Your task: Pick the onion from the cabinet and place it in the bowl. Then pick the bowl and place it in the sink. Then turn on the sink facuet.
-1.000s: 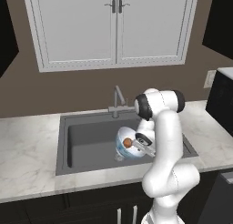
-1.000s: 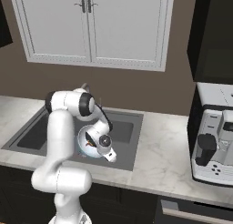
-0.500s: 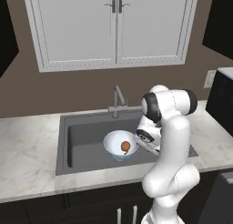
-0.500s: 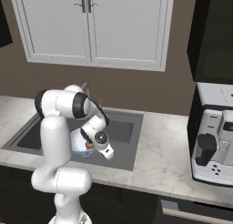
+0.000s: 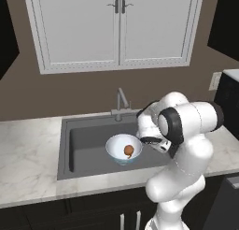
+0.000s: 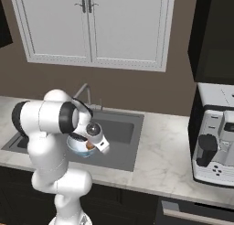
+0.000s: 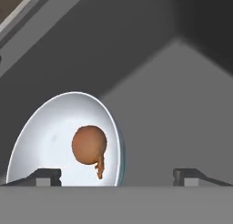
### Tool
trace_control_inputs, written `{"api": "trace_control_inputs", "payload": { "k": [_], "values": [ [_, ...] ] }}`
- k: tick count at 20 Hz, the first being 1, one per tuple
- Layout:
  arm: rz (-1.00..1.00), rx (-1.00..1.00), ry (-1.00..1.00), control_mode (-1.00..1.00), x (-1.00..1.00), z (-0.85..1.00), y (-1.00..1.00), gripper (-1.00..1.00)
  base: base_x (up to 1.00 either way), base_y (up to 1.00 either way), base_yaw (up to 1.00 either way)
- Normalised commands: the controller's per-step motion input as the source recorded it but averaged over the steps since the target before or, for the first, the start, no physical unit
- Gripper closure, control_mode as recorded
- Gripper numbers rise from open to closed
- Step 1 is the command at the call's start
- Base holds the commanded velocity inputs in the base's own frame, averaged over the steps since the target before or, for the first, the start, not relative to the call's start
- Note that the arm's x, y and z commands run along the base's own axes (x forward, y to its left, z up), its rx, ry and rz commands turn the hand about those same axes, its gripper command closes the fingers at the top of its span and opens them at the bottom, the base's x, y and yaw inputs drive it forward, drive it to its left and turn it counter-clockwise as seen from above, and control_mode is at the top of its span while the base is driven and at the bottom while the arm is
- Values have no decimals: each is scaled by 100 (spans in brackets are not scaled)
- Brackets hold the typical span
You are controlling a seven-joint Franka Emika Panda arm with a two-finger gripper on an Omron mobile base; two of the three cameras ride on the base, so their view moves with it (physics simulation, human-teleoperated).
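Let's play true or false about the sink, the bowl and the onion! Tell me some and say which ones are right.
1. The onion lies inside the bowl. True.
2. The bowl sits on the marble counter beside the sink. False: it is down in the sink basin.
3. The gripper is squeezing the bowl's rim. False: its jaws stand wide open, with nothing between the two fingertips.
4. The cabinet doors above the sink are closed. True.
5. Water is pouring from the sink facuet. False: no water shows at the spout.
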Motion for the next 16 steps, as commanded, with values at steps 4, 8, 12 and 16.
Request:
{"api": "trace_control_inputs", "payload": {
  "k": [4,8,12,16],
  "values": [
    [-4,4,15,-100,0,100,-3,-100,0,0,0],
    [-9,5,15,-100,0,100,-9,-100,0,0,0],
    [-10,4,16,-100,0,100,-10,-100,0,0,0],
    [-11,0,11,-100,0,100,-1,-100,0,0,0]
  ]
}}
